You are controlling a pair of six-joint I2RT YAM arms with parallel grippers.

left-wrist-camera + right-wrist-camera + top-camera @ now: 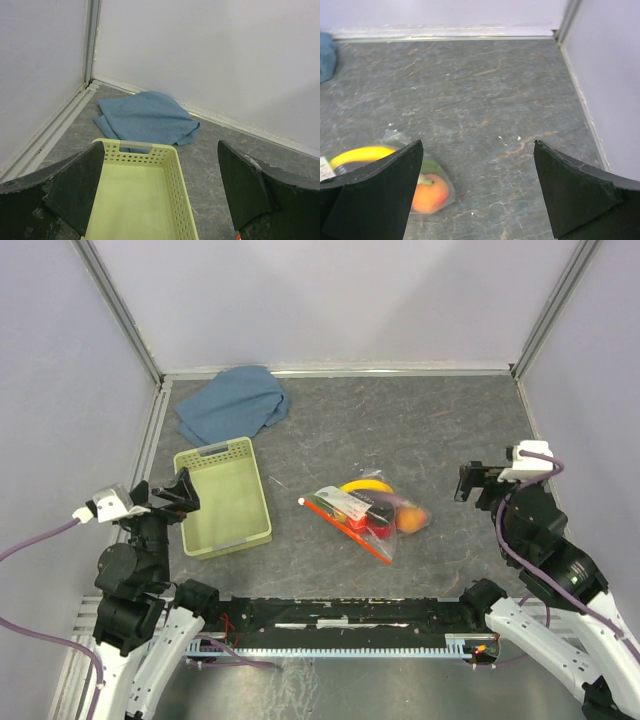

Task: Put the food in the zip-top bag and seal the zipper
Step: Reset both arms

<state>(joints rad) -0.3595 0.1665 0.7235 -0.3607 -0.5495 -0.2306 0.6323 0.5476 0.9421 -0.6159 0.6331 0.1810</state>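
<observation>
One zip-top bag [350, 530], one basket [222, 497], one cloth [232, 405]

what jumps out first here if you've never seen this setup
The clear bag packed with bright toy food lies mid-table, its red zipper along the near edge. Left of it sits an empty pale green basket, a blue cloth bunched behind it by the far wall.

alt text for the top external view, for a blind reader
A clear zip-top bag of toy food lies centrally, red-orange zipper on its near edge. A pale green basket sits left of it, a blue cloth behind that. Left arm and right arm flank it, jaws open.
</observation>
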